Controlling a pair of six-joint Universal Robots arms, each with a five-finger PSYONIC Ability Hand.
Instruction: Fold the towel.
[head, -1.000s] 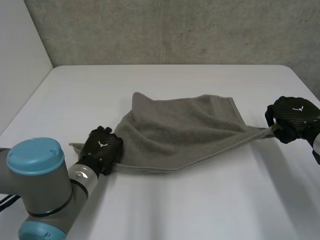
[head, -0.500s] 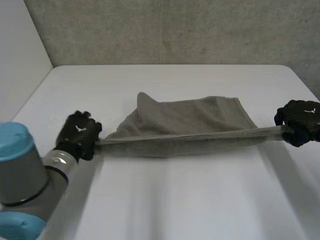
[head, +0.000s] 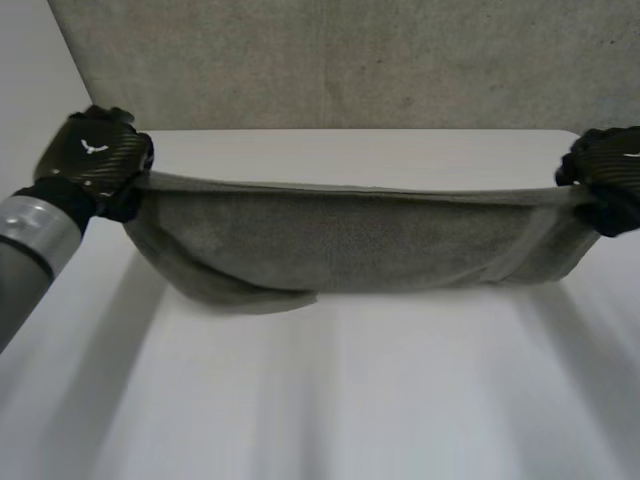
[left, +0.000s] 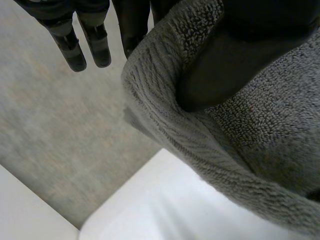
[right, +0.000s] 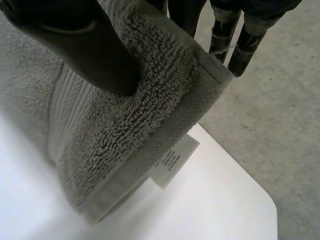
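White table (head: 330, 400) partly behind towel (head: 350, 240) between left hand (head: 95, 160), right hand (head: 610, 175)

No words or numbers can be read anywhere. A white care label (right: 172, 161) hangs from the hem of the towel (right: 125, 115), just beneath the corner that the right hand (right: 75, 40) pinches under its thumb. The label carries a few short lines of tiny dark print, too small to make out. The back of the left hand (head: 90, 160) has a small white winged emblem (head: 93, 148), a logo mark with no lettering beside it.
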